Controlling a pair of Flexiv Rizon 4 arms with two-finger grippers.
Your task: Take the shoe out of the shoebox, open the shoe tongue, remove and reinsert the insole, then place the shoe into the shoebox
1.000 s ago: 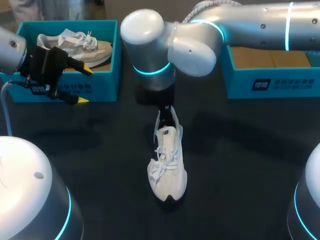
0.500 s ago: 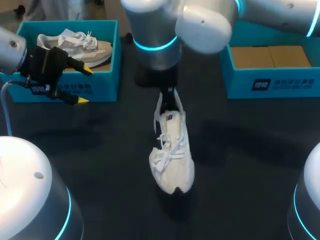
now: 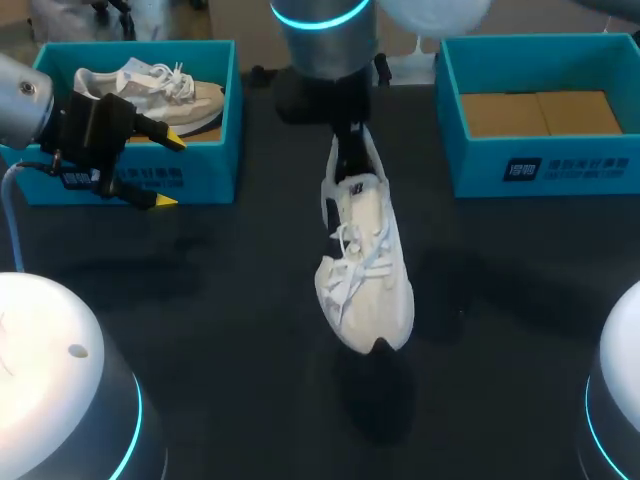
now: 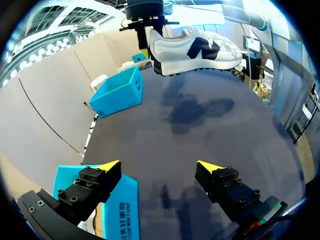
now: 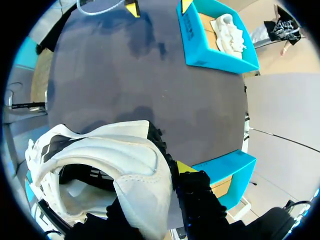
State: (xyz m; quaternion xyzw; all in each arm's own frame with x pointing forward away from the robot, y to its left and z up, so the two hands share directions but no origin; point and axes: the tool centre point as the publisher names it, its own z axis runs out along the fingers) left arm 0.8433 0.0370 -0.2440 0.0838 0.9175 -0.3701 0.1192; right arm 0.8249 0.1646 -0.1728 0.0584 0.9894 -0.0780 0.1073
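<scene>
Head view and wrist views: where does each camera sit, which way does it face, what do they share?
Head view: above and behind the robot, looking down on the table; both arms show, the right gripper holding the shoe by its heel.
Left wrist view: on the left wrist, facing across the table at the lifted shoe; the open left gripper shows.
Right wrist view: on the right wrist, looking down past the shoe's heel; three yellow tips show.
Shared: all three show the shoe.

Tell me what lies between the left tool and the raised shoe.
Only bare table carrying a shadow lies between the left tool and the shoe; the left wrist view shows it.
</scene>
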